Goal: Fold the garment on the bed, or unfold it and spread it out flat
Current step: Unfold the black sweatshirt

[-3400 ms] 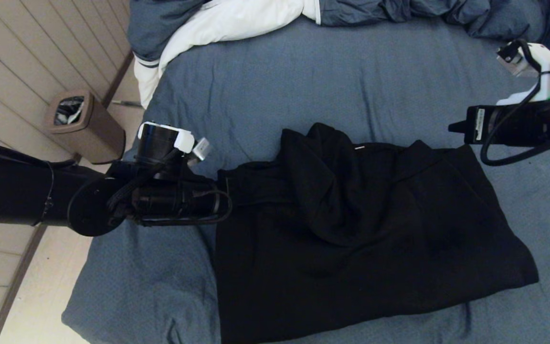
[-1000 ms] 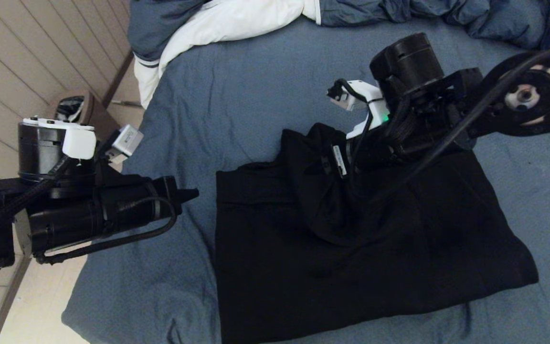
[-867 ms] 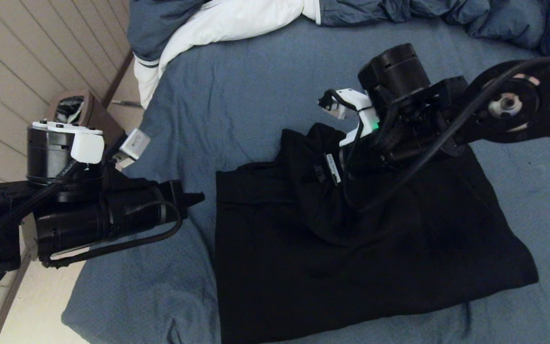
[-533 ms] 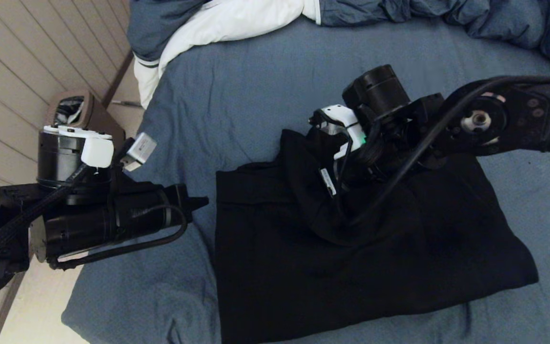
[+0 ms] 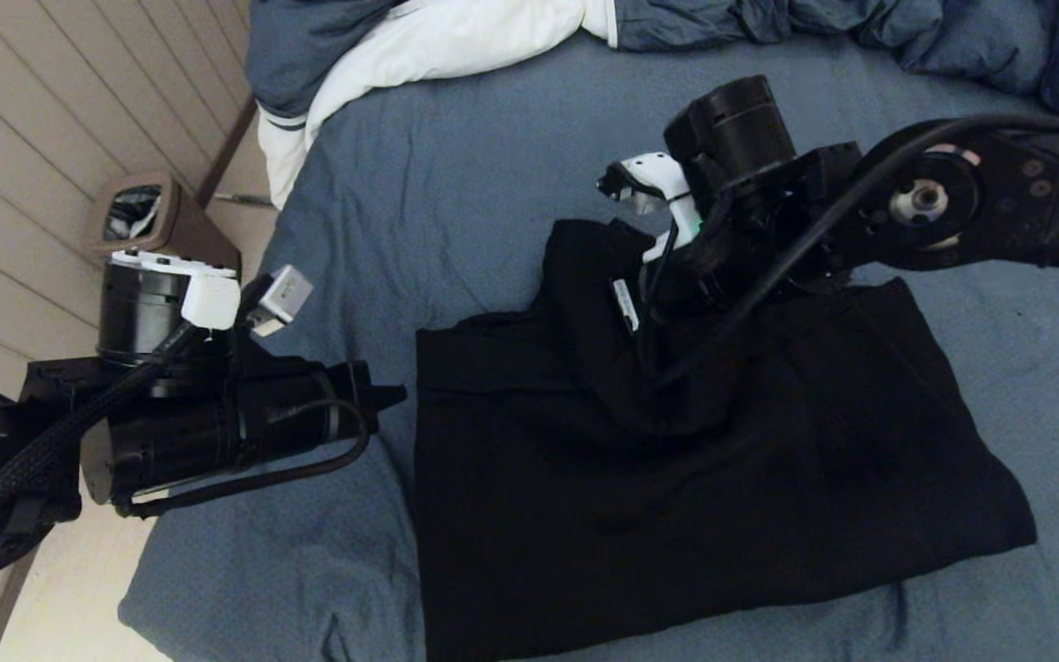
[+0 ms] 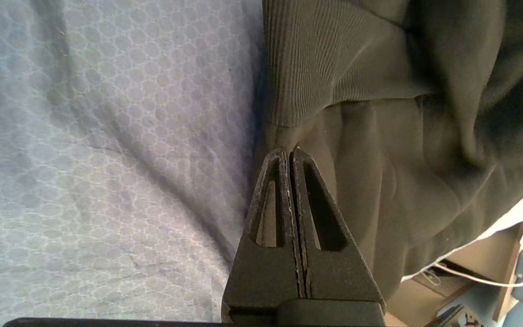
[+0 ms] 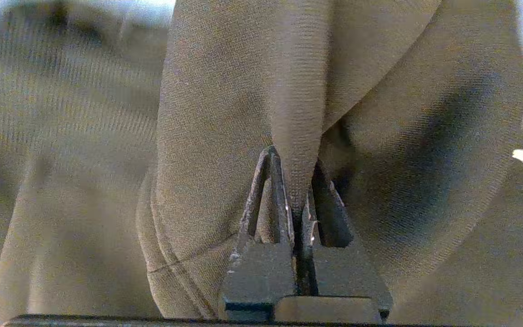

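Hooded sweatshirt (image 5: pixel 695 460): folded, bed (image 5: pixel 493 165) centre toward 5 o'clock | right tool (image 7: pixel 294 181): clamped on a fold at 12 o'clock | left tool (image 6: pixel 288 152): closed, empty, at 9 o'clock hem | handling: soft, limp, fairly heavy; grip thick edges.

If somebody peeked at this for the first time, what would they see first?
Probably the big black hooded sweatshirt lying folded on the wide blue-grey bed. The right gripper is pinching a fold of its cloth near the far edge. The left gripper hangs shut beside the sweatshirt's left edge, holding nothing.
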You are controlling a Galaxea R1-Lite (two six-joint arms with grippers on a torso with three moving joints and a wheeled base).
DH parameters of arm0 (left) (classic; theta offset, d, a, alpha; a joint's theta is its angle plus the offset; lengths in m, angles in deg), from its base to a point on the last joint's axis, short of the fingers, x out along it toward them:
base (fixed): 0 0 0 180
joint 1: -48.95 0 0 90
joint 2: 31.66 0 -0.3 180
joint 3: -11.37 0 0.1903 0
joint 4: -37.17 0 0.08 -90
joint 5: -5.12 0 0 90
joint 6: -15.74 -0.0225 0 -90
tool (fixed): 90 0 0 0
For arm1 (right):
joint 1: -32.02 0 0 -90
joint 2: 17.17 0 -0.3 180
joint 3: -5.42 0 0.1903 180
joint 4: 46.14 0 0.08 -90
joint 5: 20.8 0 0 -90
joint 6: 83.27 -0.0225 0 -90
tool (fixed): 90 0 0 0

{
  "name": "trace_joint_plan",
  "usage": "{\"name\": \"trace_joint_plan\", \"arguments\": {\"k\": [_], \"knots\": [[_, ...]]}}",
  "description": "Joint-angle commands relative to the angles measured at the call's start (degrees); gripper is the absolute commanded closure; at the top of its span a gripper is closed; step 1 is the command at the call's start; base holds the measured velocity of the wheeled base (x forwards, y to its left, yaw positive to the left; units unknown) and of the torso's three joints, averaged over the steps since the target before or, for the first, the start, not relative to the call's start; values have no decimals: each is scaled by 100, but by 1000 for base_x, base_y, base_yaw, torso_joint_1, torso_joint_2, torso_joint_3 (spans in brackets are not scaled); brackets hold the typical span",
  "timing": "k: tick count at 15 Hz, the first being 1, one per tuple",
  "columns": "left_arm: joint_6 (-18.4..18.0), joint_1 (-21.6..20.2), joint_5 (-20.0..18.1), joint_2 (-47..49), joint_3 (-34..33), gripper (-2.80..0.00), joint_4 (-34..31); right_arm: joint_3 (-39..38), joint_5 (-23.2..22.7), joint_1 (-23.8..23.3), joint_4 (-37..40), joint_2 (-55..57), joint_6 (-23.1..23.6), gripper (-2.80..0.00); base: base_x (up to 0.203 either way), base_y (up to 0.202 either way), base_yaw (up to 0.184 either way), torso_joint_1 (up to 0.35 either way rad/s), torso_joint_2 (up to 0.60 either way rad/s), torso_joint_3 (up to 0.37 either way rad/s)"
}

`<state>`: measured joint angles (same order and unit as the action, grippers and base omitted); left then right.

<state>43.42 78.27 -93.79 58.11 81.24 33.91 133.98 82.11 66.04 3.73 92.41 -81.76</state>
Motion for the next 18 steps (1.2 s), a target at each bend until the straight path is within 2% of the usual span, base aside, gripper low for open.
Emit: {"name": "trace_joint_plan", "arguments": {"k": [1,4,9,10,13,14,16,18], "knots": [[18,-5,-6,59,-10,0,19,269,268,-39,-538,298,21,0,0,0,0,0,0,0],[18,50,0,68,-48,0,118,689,1052,-73,-1870,943,142,0,0,0,0,0,0,0],[9,186,12,90,-271,0,564,704,1864,-239,-3987,1669,707,0,0,0,0,0,0,0],[9,214,12,129,-281,0,573,705,1943,-305,-4291,1714,865,0,0,0,0,0,0,0],[9,241,28,254,-334,0,783,706,1999,-326,-4412,1636,1062,0,0,0,0,0,0,0],[9,250,38,270,-344,0,836,713,2055,-326,-4540,1593,1118,-280,0,0,0,0,0,0],[9,259,29,270,-385,0,851,713,2076,-326,-4836,1504,1470,-280,0,0,0,0,0,0],[9,303,33,270,-400,0,902,705,2081,-326,-4941,1369,1535,-280,0,0,0,0,0,0]]}}
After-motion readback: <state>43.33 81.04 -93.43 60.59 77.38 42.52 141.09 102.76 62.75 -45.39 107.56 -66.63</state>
